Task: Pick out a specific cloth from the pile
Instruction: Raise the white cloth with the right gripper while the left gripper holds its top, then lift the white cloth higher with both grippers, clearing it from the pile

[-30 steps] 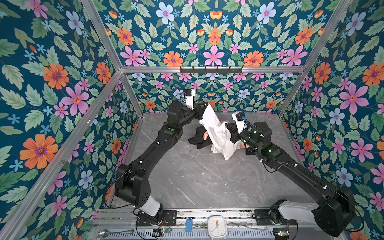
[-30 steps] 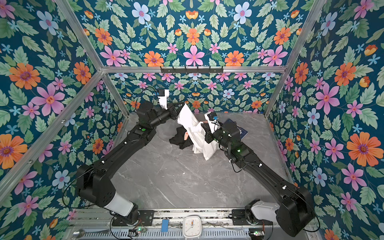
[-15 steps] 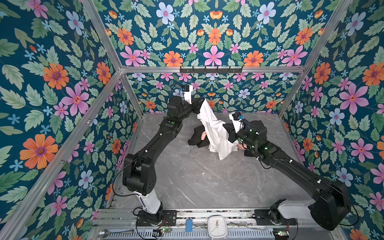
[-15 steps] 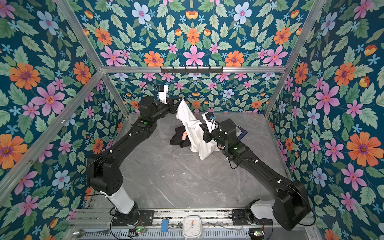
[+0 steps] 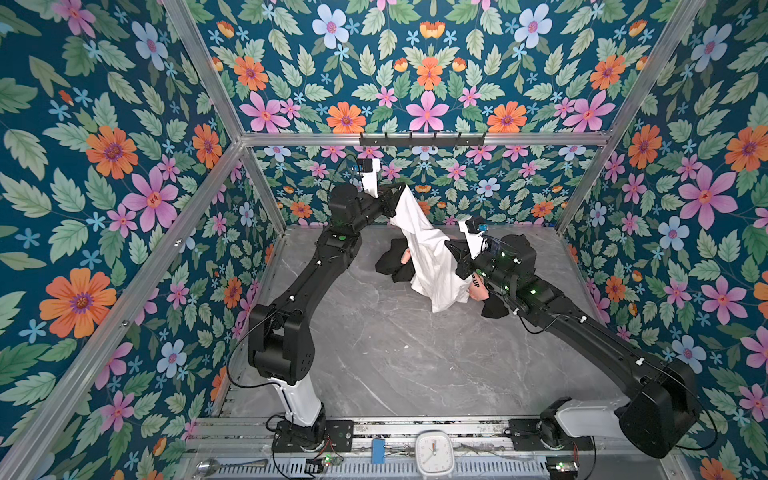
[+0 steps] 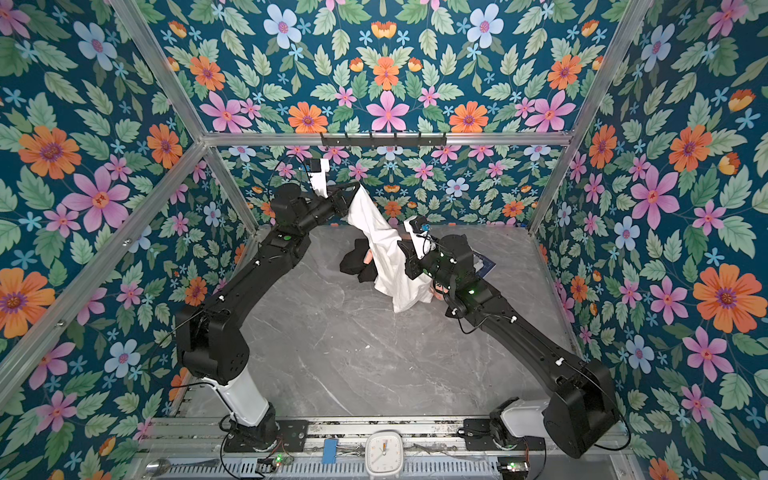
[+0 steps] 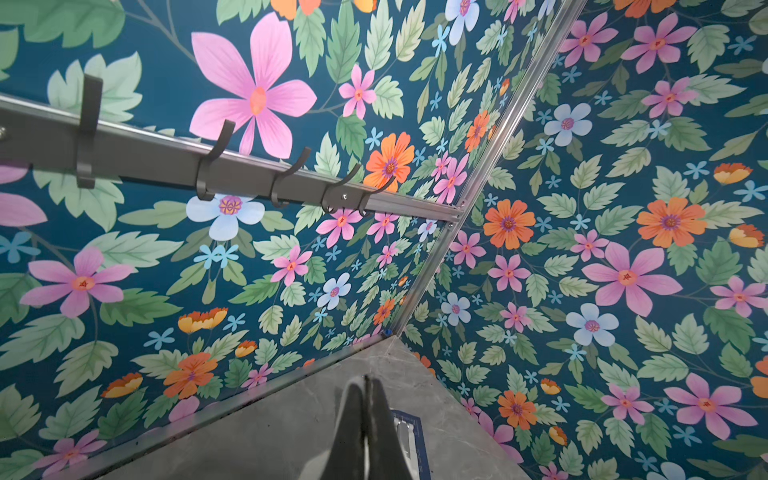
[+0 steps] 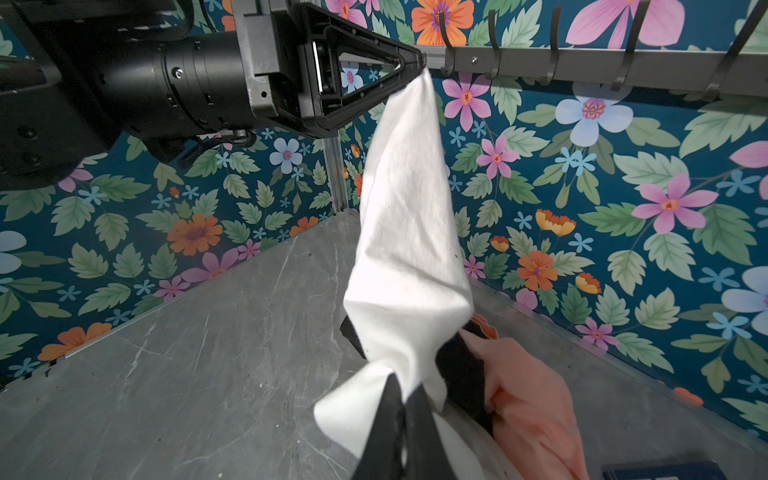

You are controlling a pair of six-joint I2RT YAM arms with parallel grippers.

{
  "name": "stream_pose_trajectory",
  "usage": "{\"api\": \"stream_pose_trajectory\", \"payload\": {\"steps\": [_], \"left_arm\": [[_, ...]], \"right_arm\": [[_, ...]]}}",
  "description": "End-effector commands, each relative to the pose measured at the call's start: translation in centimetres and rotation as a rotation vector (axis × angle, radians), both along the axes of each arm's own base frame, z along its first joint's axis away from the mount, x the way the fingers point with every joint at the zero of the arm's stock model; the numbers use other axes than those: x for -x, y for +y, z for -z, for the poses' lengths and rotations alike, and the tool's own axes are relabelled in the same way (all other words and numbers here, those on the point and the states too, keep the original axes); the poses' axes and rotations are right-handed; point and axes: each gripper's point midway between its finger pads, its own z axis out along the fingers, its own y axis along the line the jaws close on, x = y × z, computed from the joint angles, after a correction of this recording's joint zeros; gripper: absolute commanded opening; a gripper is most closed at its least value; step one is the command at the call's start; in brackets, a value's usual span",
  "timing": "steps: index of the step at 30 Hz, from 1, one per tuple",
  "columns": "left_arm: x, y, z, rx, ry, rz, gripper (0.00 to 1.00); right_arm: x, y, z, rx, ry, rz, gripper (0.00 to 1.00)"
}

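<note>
The left jaws, clamped shut on the cloth (image 8: 405, 232) at its top corner, hoist it high while the right jaws, shut on a lower fold in the air above the pile (image 8: 530, 399), seem to peel it off the counter (image 8: 187, 374).

Grey marble-pattern tabletop (image 5: 395, 353). Dark metal hook rail (image 5: 422, 139) fixed along rear floral-papered wall (image 5: 428, 62). White square clock (image 5: 434, 453) at front edge. Dark blue card with white block (image 7: 409, 436) lies flat on the tabletop.
</note>
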Motion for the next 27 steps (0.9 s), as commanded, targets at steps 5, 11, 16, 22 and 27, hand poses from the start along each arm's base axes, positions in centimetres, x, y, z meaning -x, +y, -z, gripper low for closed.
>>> {"api": "stream_pose_trajectory", "payload": {"steps": [5, 11, 16, 22, 27], "left_arm": [[1.2, 0.4, -4.1, 0.038, -0.099, 0.010, 0.01], [2.3, 0.7, -6.2, 0.054, -0.140, 0.009, 0.02], [3.1, 1.1, -7.4, 0.063, -0.161, 0.008, 0.02], [4.4, 1.6, -8.5, 0.067, -0.186, 0.004, 0.02], [5.7, 2.1, -9.4, 0.072, -0.204, 0.004, 0.02]], "right_arm": [[0.2, 0.1, -2.7, -0.028, -0.048, -0.009, 0.00], [0.6, 0.1, -4.1, -0.033, -0.065, -0.013, 0.00], [0.9, 0.1, -5.2, -0.041, -0.081, -0.018, 0.00], [1.6, 0.3, -6.5, -0.051, -0.096, -0.031, 0.00], [2.6, 0.5, -7.5, -0.051, -0.107, -0.045, 0.00]]}}
